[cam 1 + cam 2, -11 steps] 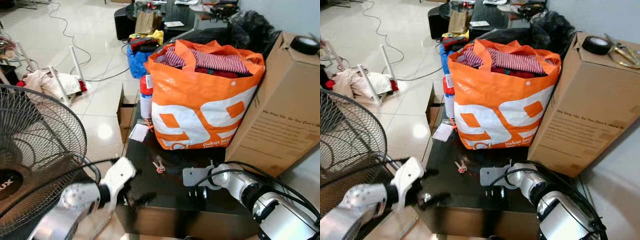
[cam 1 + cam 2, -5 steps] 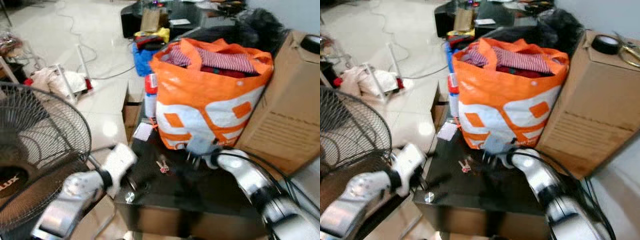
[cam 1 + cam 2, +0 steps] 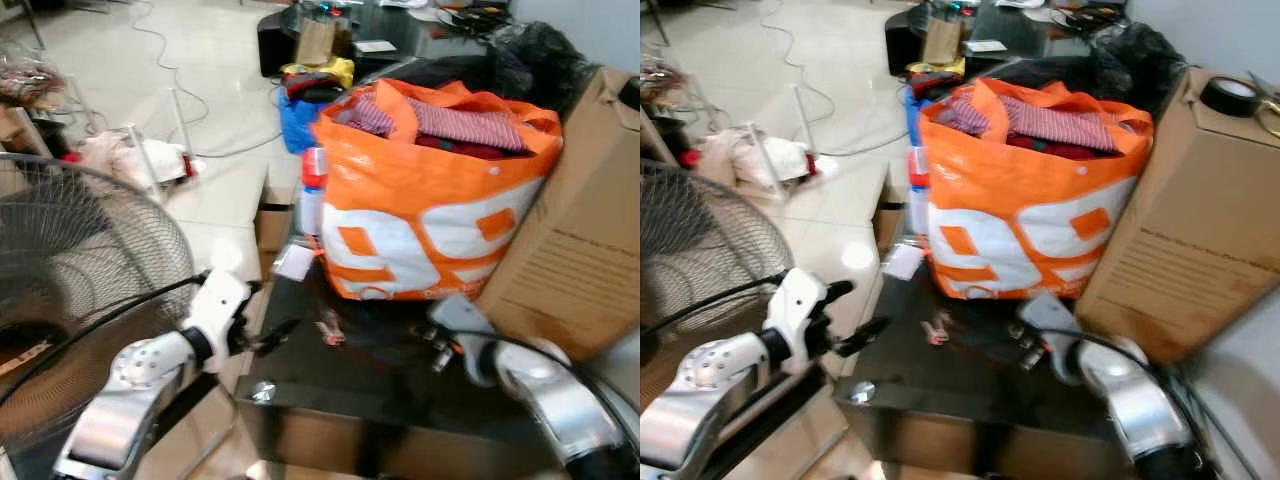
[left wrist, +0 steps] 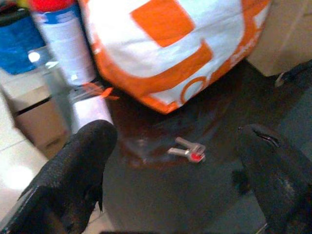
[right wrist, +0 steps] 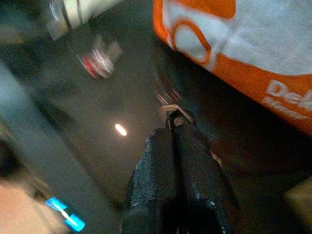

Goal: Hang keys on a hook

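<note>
A small bunch of keys (image 3: 330,330) with a red tag lies on the glossy black table (image 3: 330,410), just in front of the orange bag. My left gripper (image 3: 852,312) hovers at the table's left edge, open. In the left wrist view the keys (image 4: 187,150) lie ahead between its wide-apart fingers (image 4: 80,161). My right gripper (image 5: 175,117) is low over the table near the bag's bottom edge, shut, with a small silvery bit at its tips that I cannot identify. The keys (image 5: 100,61) show blurred beyond it.
A full orange and white bag (image 3: 430,220) stands at the back of the table, with a tall cardboard box (image 3: 580,250) to its right. A red-capped spray can (image 3: 313,190) and a paper card (image 3: 293,262) sit beside the bag. A floor fan (image 3: 80,270) stands close on my left.
The camera has shifted. My left gripper has risen to the table's edge and points at the keys. My right wrist has risen. The keys lie where they were.
</note>
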You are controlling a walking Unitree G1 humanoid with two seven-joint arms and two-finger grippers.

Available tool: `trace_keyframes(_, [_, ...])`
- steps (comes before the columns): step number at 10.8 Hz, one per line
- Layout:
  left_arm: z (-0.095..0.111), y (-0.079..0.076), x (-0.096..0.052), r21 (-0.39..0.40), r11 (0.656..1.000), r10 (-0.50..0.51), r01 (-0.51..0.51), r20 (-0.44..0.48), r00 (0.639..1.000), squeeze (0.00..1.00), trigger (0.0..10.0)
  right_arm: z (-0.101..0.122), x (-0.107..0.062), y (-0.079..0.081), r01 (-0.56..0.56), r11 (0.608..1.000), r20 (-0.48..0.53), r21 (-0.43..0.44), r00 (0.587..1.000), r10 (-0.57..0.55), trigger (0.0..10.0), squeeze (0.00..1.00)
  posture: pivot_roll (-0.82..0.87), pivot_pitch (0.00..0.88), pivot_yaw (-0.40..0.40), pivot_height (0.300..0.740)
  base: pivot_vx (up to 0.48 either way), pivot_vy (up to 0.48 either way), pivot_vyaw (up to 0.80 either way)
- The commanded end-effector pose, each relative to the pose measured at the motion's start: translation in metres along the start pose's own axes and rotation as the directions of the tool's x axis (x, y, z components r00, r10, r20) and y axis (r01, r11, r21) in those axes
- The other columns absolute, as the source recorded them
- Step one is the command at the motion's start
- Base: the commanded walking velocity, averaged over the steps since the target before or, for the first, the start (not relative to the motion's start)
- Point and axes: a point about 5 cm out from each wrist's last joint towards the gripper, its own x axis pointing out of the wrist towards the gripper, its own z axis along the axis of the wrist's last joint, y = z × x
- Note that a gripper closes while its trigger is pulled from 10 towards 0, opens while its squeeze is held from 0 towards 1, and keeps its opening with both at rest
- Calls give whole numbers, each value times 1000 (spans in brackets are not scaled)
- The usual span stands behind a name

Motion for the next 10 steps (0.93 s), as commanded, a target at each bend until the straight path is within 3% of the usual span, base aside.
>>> trace_keyframes(1, [2, -2, 1, 16, 1000, -25, 25, -4, 1000, 0, 10000, 13, -10, -6, 32, 991, -57, -127, 998, -39, 0, 0, -45, 0, -17, 740, 0, 0, 0])
trace_keyframes(2, [1, -2, 1, 25, 998, -50, 51, -20, 999, 0, 10000, 16, -14, 0, -53, 997, -75, -55, 996, 49, 0, 0, -43, 0, -20, 740, 0, 0, 0])
trace_keyframes(3, [0, -2, 0, 28, 997, -74, 75, -36, 997, 0, 10000, 11, -19, -16, -8, 948, -239, -317, 968, -72, 0, 0, -45, 0, -19, 740, 0, 0, 0])
trace_keyframes(4, [-2, -1, -1, 38, 996, -80, 82, -47, 996, 0, 10000, 30, -16, 9, -196, 979, 4, 61, 981, 196, 0, 0, -45, 0, -21, 740, 0, 0, 0])
trace_keyframes(5, [-2, -1, -1, 37, 996, -79, 81, -47, 996, 0, 10000, 18, -18, -9, -32, 981, -201, -190, 980, -7, 0, 0, -44, 0, -22, 740, 0, 0, 0])
trace_keyframes(6, [-1, 0, -1, 38, 996, -79, 81, -48, 996, 0, 10000, 11, -19, -8, -92, 975, -235, -201, 971, 43, 0, 0, -43, 0, -23, 740, 0, 0, 0])
trace_keyframes(7, [-1, 0, -1, 37, 996, -79, 81, -47, 996, 0, 10000, 20, -13, -1, -105, 990, -152, -96, 984, 90, 0, 0, -45, 0, -22, 740, 0, 0, 0])
trace_keyframes(8, [0, 0, 0, 45, 996, -73, 75, -43, 996, 0, 10000, 13, -13, -17, 1, 961, -225, -277, 972, -66, 0, 0, -42, 0, -23, 740, 0, 0, 0])
trace_keyframes(9, [0, 0, -1, 46, 997, -62, 63, -37, 997, 0, 10000, 29, -8, 0, -92, 994, -35, -65, 995, 89, 0, 0, -42, 0, -24, 740, 0, 0, 0])
trace_keyframes(10, [1, 1, -1, 47, 998, -37, 38, -27, 999, 0, 10000, 35, -12, 6, -82, 997, -10, -13, 997, 81, 0, 0, -38, 0, -27, 740, 0, 0, 0])
